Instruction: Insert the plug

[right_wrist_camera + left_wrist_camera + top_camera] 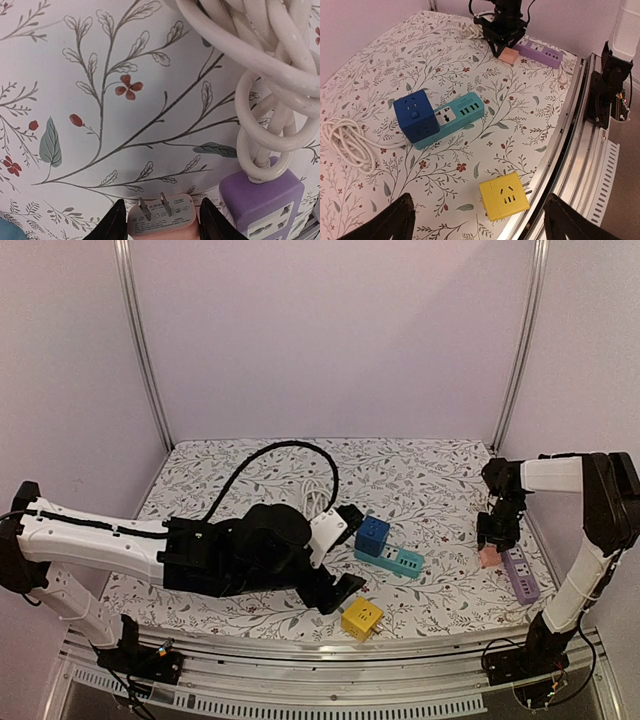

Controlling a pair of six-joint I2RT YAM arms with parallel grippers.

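A pink plug (pixel 161 216) with two metal prongs sits between my right gripper's (pixel 162 225) fingers (pixel 112 222), prongs facing the camera, low over the floral table. A purple power strip (pixel 262 200) lies just to its right. From above, my right gripper (pixel 497 535) is at the table's right edge, with the pink plug (pixel 489 558) beside the purple strip (pixel 521 573). My left gripper (pixel 482 225) is open and empty, with a yellow cube socket (pixel 503 195) lying just ahead of its jaws. The left gripper (pixel 348 553) hovers near the table's middle.
A blue cube adapter (pixel 416 117) sits on a teal power strip (pixel 457 112) mid-table. A coiled white cable (pixel 345 140) lies beyond it; the purple strip's white cable (pixel 260 60) is bundled close above the plug. The metal front rail (pixel 580 140) runs by the yellow cube.
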